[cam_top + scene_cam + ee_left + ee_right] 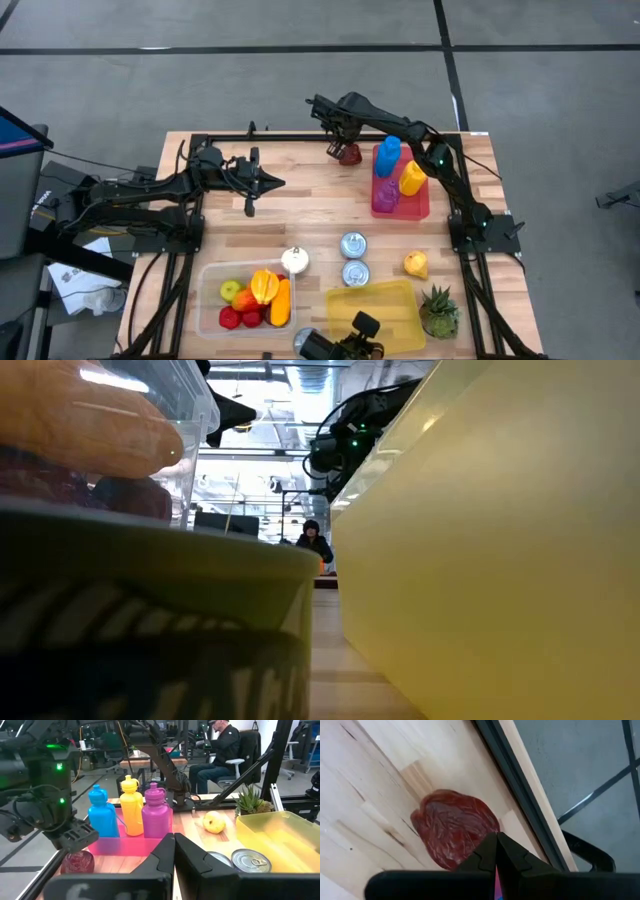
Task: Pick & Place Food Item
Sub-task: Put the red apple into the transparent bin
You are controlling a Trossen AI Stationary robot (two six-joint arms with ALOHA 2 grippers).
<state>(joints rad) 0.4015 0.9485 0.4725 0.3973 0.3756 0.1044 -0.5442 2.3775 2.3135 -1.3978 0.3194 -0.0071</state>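
Jaws pressed together on both arms, pinching nothing. Right gripper (345, 148) poised just above the dark red food item (349, 154), fingertips meeting over its near edge in the right wrist view (496, 845), not around it. Lies at about twelve o'clock on the table (300, 215), close to the far rim, just beside the pink tray (425, 205) of bottles. Glossy, wrinkled, deep red skin, roundish and lumpy (a plastic fruit of some kind, hard to tell which). By the look of it, pick not yet begun: item resting flat on the wood, nothing lifted. Left to do: spread, grasp, carry, set down. Likely goals at six o'clock: clear bin (207, 300) of fruit or yellow container (385, 298). Left gripper (275, 182) waits at ten o'clock.
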